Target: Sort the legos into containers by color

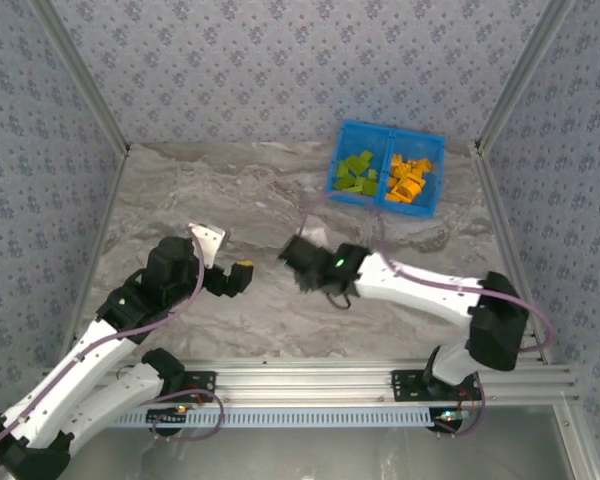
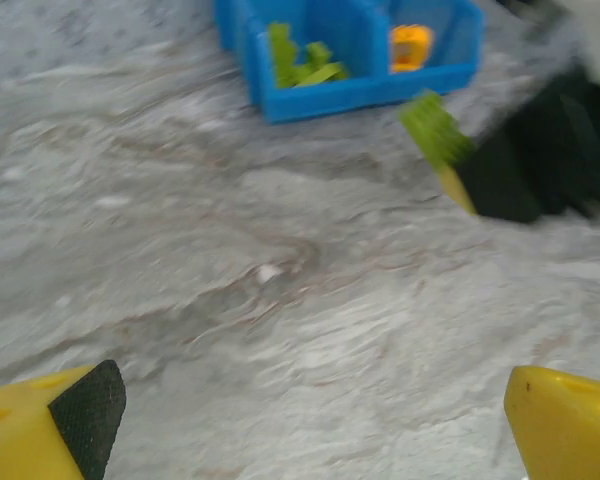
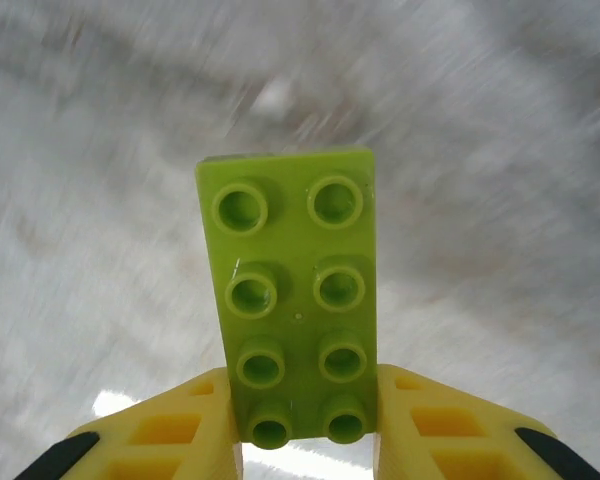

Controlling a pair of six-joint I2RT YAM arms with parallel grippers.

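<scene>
While the lime green brick (image 3: 295,300) sat pinched in the right gripper's (image 3: 305,425) narrow jaws over the table (image 1: 230,190), the left gripper (image 2: 310,420) hung wide and empty. The carry seemingly had to end over the blue tray's (image 1: 392,129) green-filled left compartment.

No legible text, labels, brands or numbers anywhere. Lime brick (image 3: 290,290) studs plain, blue tray (image 1: 392,129) walls unmarked, wallpaper (image 1: 280,60) just small repeating motifs.
</scene>
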